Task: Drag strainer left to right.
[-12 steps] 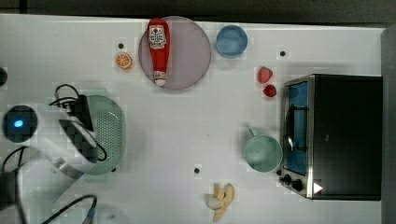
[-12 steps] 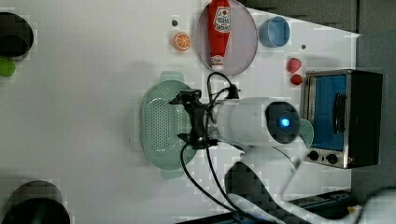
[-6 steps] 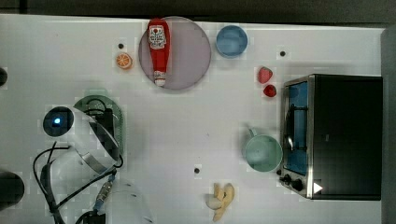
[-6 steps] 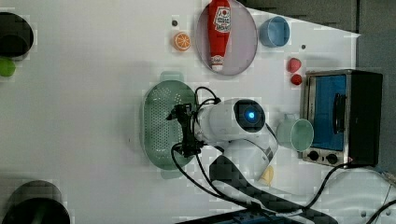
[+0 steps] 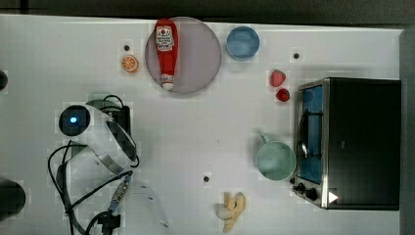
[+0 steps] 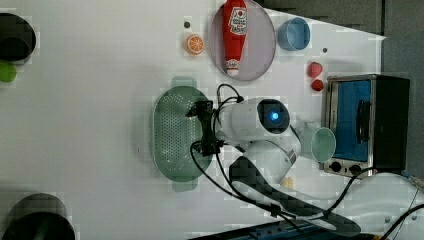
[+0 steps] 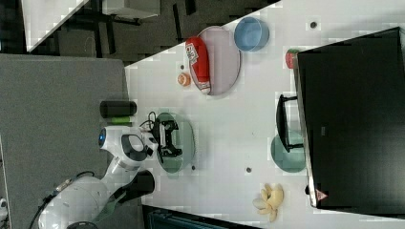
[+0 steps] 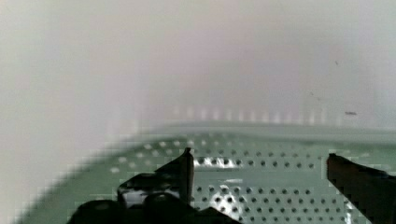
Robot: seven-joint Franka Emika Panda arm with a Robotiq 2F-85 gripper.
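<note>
The strainer (image 6: pixel 172 130) is a pale mint-green oval colander with a dotted bottom, lying at mid-table in the left view. My gripper (image 6: pixel 198 129) stands open over the rim on the left view's right side, its black fingers spread along that rim. In the right view the gripper (image 7: pixel 167 138) hangs over the strainer (image 7: pixel 187 143). The wrist view has the two fingertips wide apart around the gripper's middle (image 8: pixel 258 155), low inside the strainer (image 8: pixel 280 191), with only perforated wall between them. In the top view my arm covers the strainer apart from a sliver (image 5: pixel 99 103).
A plate (image 5: pixel 200 54) with a ketchup bottle (image 5: pixel 166 51), an orange slice (image 5: pixel 129 63) and a blue bowl (image 5: pixel 242 42) lie at the top view's top. Toward the top view's right are a mint cup (image 5: pixel 276 160), a toaster oven (image 5: pixel 352 142), two red fruits (image 5: pixel 278 78) and bananas (image 5: pixel 232 210).
My arm has swung across the strainer and now covers it in the top view. The gripper stays open at the rim. The strainer has not visibly moved.
</note>
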